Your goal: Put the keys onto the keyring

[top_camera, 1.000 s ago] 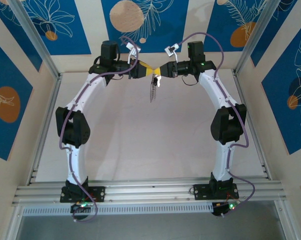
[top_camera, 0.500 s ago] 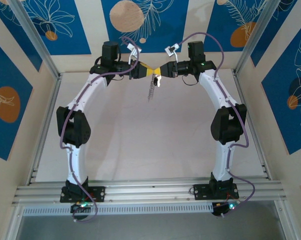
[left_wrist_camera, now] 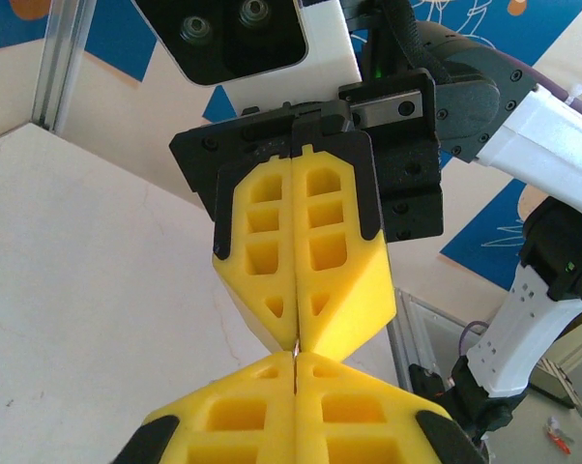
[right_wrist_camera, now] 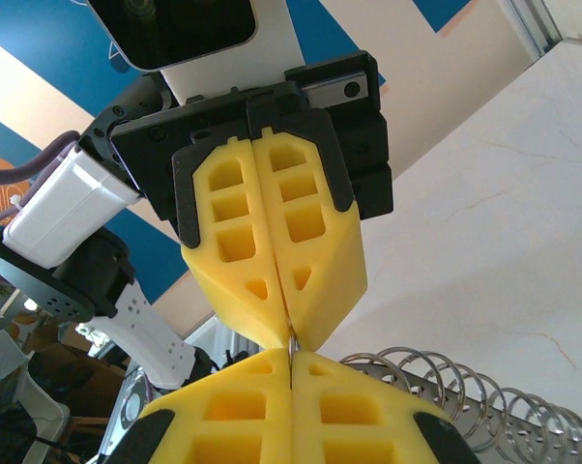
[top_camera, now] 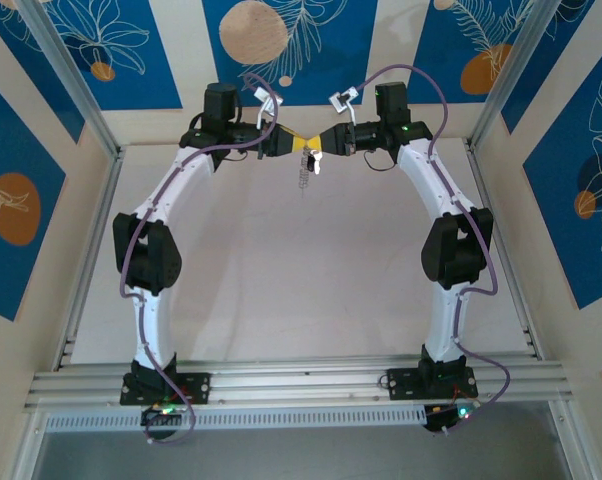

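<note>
Both arms reached to the far end of the worktop [top_camera: 281,290] and met nose to nose in the air above it, the left tool [top_camera: 299,146] and the right tool [top_camera: 322,146] tip against tip. In the left wrist view the left tool [left_wrist_camera: 296,365] had its yellow fingers pressed flat together with no gap between them, and the right tool [left_wrist_camera: 298,336] facing it was closed just the same. A thin grey metal sliver showed in the seam where the two pairs of tips touched. From above, the keyring [top_camera: 303,177] hung straight down from that meeting point, clear of the worktop. In the right wrist view its row of silvery coils [right_wrist_camera: 465,391] ran out from under the fingers of the right tool [right_wrist_camera: 291,365], which were clamped on it, while the left tool [right_wrist_camera: 289,327] stood opposite with its fingers together. What the left tool pinched, if anything, I could not tell. A tiny pale and dark piece, likely the key [top_camera: 316,164], sat just beside the top of the keyring, right under the tips, too small to make out further.
</note>
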Motion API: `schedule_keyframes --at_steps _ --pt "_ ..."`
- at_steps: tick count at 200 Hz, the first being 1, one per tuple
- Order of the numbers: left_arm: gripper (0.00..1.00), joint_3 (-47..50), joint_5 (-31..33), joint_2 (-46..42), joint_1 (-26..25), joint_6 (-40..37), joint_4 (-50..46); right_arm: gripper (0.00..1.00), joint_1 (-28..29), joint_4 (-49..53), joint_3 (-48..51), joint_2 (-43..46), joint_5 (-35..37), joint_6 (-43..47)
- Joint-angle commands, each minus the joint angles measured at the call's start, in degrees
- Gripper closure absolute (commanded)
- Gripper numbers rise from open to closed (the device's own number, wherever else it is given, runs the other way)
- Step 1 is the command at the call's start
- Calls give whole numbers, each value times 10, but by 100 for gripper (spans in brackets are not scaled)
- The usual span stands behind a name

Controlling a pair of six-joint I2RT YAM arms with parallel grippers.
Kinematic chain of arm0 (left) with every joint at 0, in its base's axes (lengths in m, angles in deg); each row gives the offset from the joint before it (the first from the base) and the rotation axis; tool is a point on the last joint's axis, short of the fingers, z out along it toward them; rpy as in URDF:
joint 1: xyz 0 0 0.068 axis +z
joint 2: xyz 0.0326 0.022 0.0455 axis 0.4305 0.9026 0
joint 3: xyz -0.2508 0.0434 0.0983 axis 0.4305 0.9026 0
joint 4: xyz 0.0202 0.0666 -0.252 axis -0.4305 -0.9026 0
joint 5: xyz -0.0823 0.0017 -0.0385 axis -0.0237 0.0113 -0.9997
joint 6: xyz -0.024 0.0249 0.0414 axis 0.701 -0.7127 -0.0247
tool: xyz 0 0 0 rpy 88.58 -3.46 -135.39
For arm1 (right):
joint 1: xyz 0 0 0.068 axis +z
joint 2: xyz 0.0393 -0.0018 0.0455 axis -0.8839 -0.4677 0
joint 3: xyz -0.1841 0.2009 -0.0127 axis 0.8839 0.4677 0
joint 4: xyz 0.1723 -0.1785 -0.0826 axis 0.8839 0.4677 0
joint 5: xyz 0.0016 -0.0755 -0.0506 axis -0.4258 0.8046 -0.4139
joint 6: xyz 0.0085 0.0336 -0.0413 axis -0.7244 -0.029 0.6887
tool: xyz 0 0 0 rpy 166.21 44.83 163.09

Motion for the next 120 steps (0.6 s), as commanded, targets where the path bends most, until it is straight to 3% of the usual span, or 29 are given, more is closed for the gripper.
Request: schedule_keyframes --at_steps 1,64,89,120 --pt "99 -18 -26 11 -9 -25 -15 100 6 1 -14 4 -16 1" --pt "86 -19 -29 12 -14 -30 -21 100 7 1 -14 4 -14 1" --pt "87 -22 -28 13 -17 -30 -20 100 7 0 -14 4 -14 0" --pt "96 -22 -26 14 -20 -33 -26 100 6 2 -13 5 -14 3"
